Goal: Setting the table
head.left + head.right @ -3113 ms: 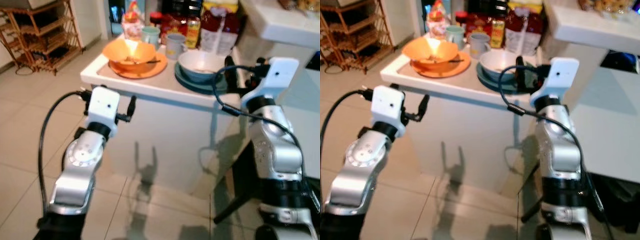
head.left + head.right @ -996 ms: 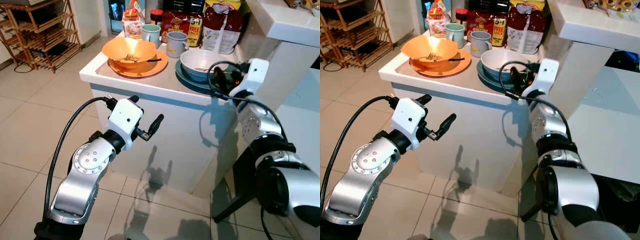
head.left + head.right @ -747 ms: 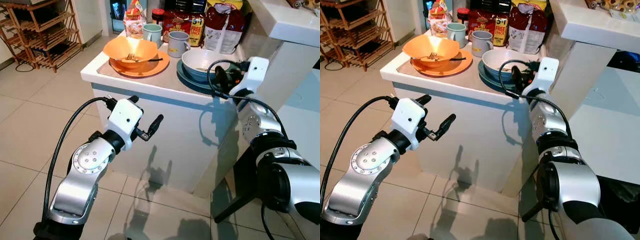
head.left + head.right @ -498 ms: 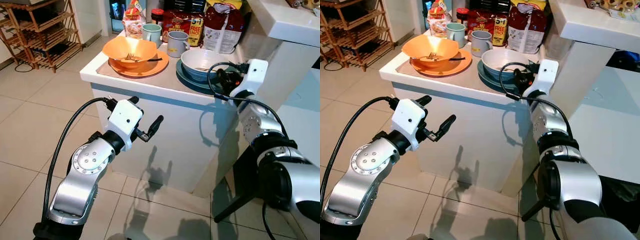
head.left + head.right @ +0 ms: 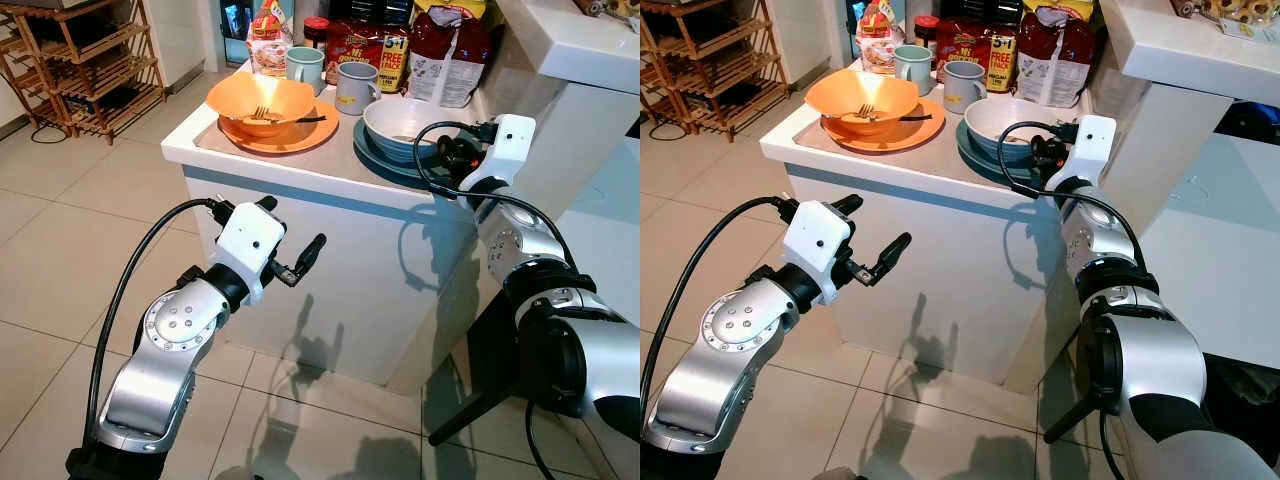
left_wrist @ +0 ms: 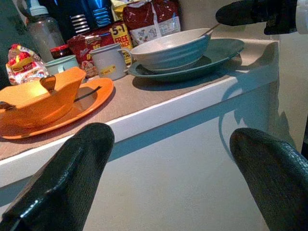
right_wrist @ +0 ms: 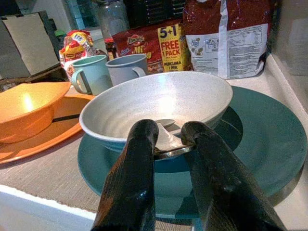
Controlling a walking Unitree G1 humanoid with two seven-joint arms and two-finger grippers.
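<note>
On the white counter [image 5: 300,172], a white bowl [image 5: 405,122] rests on a teal plate [image 5: 385,160]. A spoon [image 7: 166,139] lies in the bowl with its handle over the near rim. My right gripper [image 7: 168,132] is at that rim, shut on the spoon's handle. To the left, an orange bowl [image 5: 258,100] holding a fork [image 5: 262,113] stands on an orange plate [image 5: 290,135]. My left gripper [image 5: 292,225] hangs open in front of the counter, above its edge, with nothing between its fingers [image 6: 79,163].
Two mugs [image 5: 303,68] [image 5: 355,88], food packets [image 5: 378,50] and a red bag [image 5: 445,45] line the back of the counter. A wooden rack [image 5: 75,60] stands at the far left on the tiled floor. A white ledge [image 5: 580,50] rises at the right.
Since three seconds ago my right gripper has reached forward to the white bowl's rim and closed on the spoon handle. The left arm has turned and moved.
</note>
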